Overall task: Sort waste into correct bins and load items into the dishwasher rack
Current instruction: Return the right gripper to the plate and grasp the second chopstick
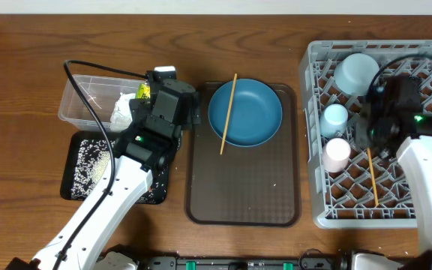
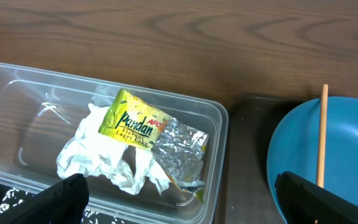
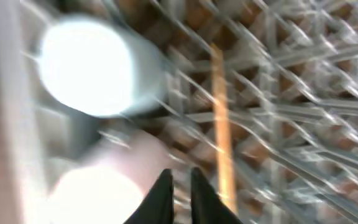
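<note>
From above, the left tool (image 1: pixel 162 91) is hanging over the right end of the clear tub (image 1: pixel 70 105) on the desk (image 1: pixel 21 67). A white napkin (image 1: pixel 121 109) and a yellow-green snack packet (image 1: pixel 144 91) are lying in that tub. Just below it, the black tray (image 1: pixel 77 191) is holding white rice (image 1: pixel 92 161). The blue plate (image 1: pixel 250 116) is sitting on the brown tray (image 1: pixel 242 202), with one chopstick (image 1: pixel 228 112) lying across it. The grey rack (image 1: pixel 315 187) is holding the blue bowl (image 1: pixel 356 71), blue cup (image 1: pixel 335 116), pink cup (image 1: pixel 337 154) and a second chopstick (image 1: pixel 371 176). The right tool (image 1: pixel 377 131) is hanging over the rack beside the cups.

The left wrist camera is showing the left tool (image 2: pixel 180 186) with its fingers (image 2: pixel 61 199) spread wide, holding nothing, above the napkin (image 2: pixel 104 158) and snack packet (image 2: pixel 135 124).

The right wrist camera is looking blurry. The right tool (image 3: pixel 180 186) is showing its fingers (image 3: pixel 162 193) pressed almost together, gripping nothing, with the second chopstick (image 3: pixel 219 124) lying just to their right.
</note>
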Controlling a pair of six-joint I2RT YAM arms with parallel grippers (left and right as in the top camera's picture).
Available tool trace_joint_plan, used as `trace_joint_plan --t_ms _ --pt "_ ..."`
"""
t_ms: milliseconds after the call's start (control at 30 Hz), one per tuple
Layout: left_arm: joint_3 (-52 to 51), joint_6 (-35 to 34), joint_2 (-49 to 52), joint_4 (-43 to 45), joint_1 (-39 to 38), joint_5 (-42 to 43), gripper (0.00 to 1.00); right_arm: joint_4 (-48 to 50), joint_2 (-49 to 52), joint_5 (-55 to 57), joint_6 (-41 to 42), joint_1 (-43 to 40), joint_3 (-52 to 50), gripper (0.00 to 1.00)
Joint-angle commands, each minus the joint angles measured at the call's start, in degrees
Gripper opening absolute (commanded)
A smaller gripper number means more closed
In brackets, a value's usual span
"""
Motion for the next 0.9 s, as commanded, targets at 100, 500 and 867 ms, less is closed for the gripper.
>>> trace_joint_plan --t_ms 100,500,867 --pt "0.07 0.5 -0.28 -0.13 0.02 -1.38 0.99 4.57 -2.49 -26.49 17.22 1.42 2.27 0.27" --pt "0.07 0.5 -0.28 -0.15 0.02 -1.36 0.99 17.25 3.48 -18.88 28.33 19.98 0.35 0.43" --pt "0.07 0.5 -0.28 -0.13 0.02 -1.38 0.99 37.22 19.78 -14.43 34.49 32.28 0.35 0.49"
